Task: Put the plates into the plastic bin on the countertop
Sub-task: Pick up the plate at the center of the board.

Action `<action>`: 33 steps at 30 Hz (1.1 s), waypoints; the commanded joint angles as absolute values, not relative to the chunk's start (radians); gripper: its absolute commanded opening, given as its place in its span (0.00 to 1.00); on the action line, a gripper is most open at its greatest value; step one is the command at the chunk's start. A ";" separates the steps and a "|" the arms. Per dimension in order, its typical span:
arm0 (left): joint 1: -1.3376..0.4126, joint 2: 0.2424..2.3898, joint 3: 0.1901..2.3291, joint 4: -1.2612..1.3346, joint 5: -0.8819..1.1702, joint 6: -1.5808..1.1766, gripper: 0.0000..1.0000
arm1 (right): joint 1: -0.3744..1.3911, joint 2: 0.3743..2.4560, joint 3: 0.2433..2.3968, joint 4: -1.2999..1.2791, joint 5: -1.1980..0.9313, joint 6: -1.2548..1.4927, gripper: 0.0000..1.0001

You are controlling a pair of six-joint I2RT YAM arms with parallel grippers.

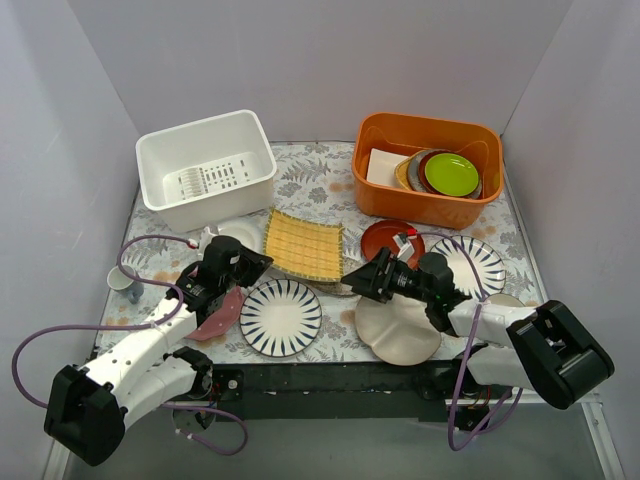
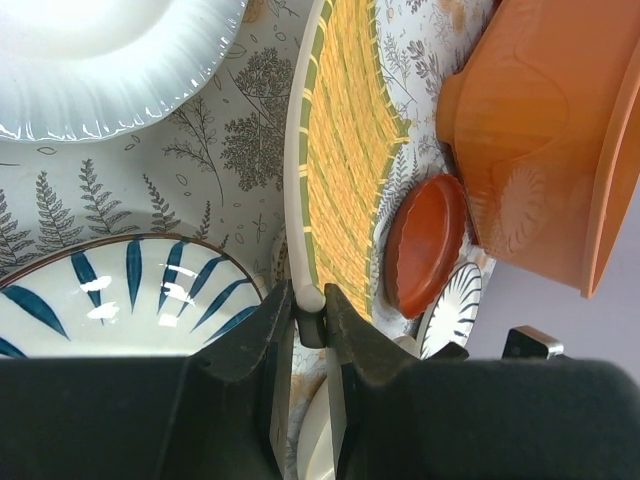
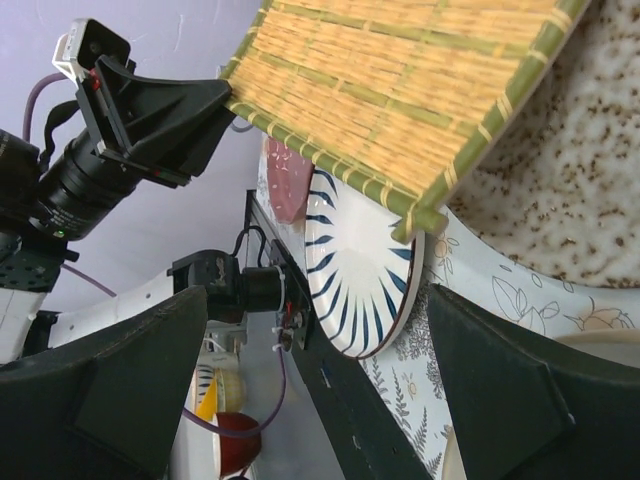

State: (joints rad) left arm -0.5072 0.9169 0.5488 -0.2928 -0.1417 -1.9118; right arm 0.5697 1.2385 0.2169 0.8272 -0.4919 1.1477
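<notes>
The white plastic bin [image 1: 205,168] stands empty at the back left of the countertop [image 1: 320,180]. My left gripper [image 1: 255,265] [image 2: 310,325] is shut on the rim of a yellow plate [image 2: 295,180] that looks like a woven mat [image 1: 303,244] [image 2: 345,150]. Beside it lie a striped plate [image 1: 281,317] [image 2: 120,300] [image 3: 360,280], a pink plate [image 1: 222,315] and a small white plate [image 1: 240,235] [image 2: 90,60]. My right gripper [image 1: 358,280] [image 3: 320,400] hangs open at the yellow plate's near right corner, over a speckled beige plate [image 1: 398,330]. A red-brown plate [image 1: 388,238] and a second striped plate [image 1: 470,265] lie further right.
An orange tub [image 1: 427,165] [image 2: 540,150] at the back right holds green and dark-red plates [image 1: 450,173]. A small cup [image 1: 125,280] stands at the left edge. Grey walls close in the countertop on three sides.
</notes>
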 commanded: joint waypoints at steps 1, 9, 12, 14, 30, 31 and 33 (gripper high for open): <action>-0.508 0.881 0.594 -0.262 -0.106 -1.884 0.00 | 0.568 1.258 0.273 0.798 -0.471 1.138 0.98; -0.508 0.865 0.609 -0.288 -0.098 -1.864 0.00 | 0.568 1.345 0.275 0.811 -0.465 1.206 0.97; -0.509 0.864 0.614 -0.288 -0.084 -1.859 0.00 | 0.568 1.364 0.282 0.818 -0.456 1.215 0.96; -0.508 0.859 0.612 -0.288 -0.077 -1.859 0.00 | 0.568 1.387 0.304 0.819 -0.453 1.218 0.96; -0.508 0.819 0.612 -0.296 -0.048 -1.855 0.00 | 0.601 1.627 0.356 1.032 -0.459 1.324 0.82; -0.508 0.816 0.611 -0.295 -0.046 -1.852 0.00 | 0.606 1.632 0.368 1.031 -0.460 1.321 0.80; -0.508 0.810 0.607 -0.295 -0.046 -1.850 0.00 | 0.617 1.652 0.376 1.043 -0.457 1.321 0.79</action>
